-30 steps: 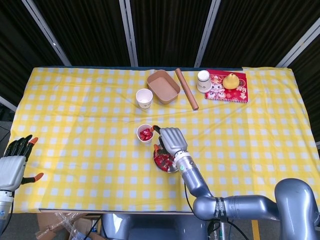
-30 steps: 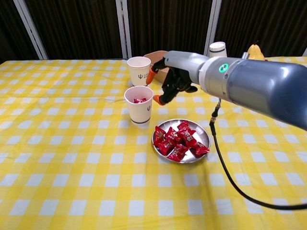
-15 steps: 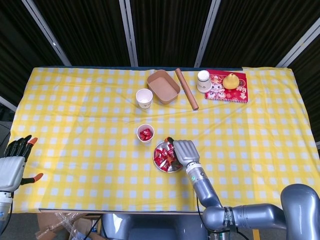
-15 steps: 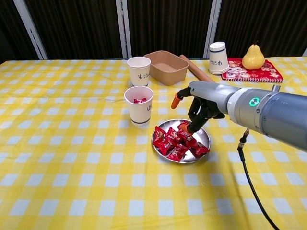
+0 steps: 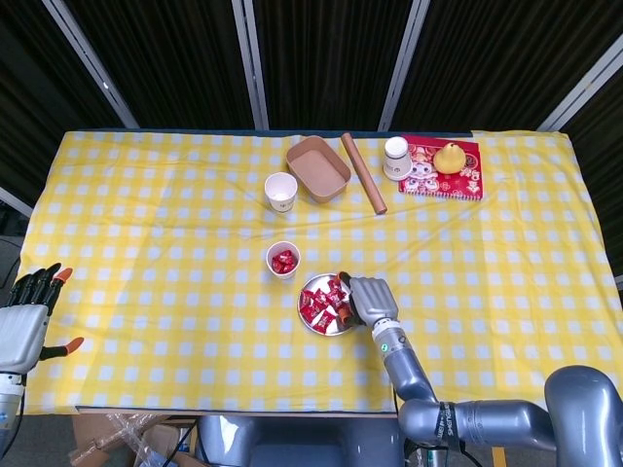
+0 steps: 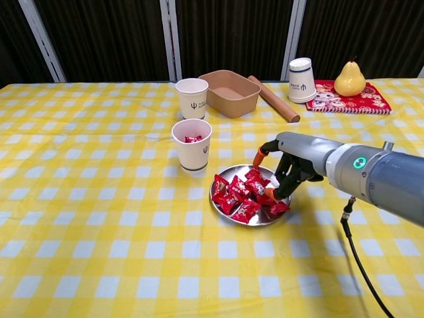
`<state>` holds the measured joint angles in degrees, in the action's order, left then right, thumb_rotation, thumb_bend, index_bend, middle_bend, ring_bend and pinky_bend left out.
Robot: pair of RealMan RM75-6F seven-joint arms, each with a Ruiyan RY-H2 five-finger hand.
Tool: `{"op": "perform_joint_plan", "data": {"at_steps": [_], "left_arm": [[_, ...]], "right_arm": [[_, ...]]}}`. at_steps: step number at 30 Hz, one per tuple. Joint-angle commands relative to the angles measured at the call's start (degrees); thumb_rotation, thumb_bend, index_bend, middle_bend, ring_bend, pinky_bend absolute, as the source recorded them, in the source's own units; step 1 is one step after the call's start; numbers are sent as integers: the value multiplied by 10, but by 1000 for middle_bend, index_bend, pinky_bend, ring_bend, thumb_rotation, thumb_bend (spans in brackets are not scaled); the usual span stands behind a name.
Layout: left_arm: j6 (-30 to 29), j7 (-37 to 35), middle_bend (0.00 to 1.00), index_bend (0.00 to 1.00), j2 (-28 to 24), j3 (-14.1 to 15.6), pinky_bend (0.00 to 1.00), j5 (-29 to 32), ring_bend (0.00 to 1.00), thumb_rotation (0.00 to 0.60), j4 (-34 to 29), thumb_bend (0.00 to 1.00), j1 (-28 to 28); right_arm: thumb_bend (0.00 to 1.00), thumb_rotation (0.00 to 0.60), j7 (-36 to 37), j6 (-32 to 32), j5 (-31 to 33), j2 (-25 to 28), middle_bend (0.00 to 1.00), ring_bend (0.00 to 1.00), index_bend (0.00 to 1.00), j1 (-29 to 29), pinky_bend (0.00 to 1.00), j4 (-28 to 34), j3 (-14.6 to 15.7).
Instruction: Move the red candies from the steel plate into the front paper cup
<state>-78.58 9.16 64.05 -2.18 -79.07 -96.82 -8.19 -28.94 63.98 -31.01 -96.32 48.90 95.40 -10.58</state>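
A steel plate point(image 5: 308, 319) of red candies point(image 5: 316, 305) is seen near the table's middle, with the right hand point(image 5: 368, 300) lowered onto its right side. A paper cup point(image 5: 283, 259) holding candy stands just beyond it. The left hand point(image 5: 27, 318) is held spread at the near-left corner.

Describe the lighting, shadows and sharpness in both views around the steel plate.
Head view: even overhead light, sharp throughout; steel plate small, with a faint shadow beside the front paper cup. Chest view: soft light, the steel plate's rim showing mild sheen without harsh glare, right hand and red candies crisp, no motion blur; backdrop dark.
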Motion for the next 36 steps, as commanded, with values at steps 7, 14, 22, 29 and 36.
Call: {"op": "perform_joint_plan", "data": {"at_steps": [7,14,22,29,36], "left_arm": [[1,3,0,31,1,-1,0,3,0,600,-1,0,0],[3,4,0,31,1,-1,0,6,0,600,-2,0,0],[4,5,0,31,1,-2,0,9,0,600,-3,0,-1],[5,6,0,31,1,-2,0,11,0,600,-5,0,-1],[5,5,0,31,1,-2,0,10,0,600,-5,0,-1]], "right_arm": [[434,600,11,-14,-9,-9,823,966,257,-10,911,-17,0],[433,600,15,-25,-9,-15,823,966,325,-15,912,-35,-3],[433,600,20,-38,-10,-21,823,966,340,-20,911,-47,-4],[433,600,24,-42,-15,-26,823,966,340,-23,911,-47,-8],[434,600,30,-37,-32,-34,823,966,287,-25,912,-46,-15]]}}
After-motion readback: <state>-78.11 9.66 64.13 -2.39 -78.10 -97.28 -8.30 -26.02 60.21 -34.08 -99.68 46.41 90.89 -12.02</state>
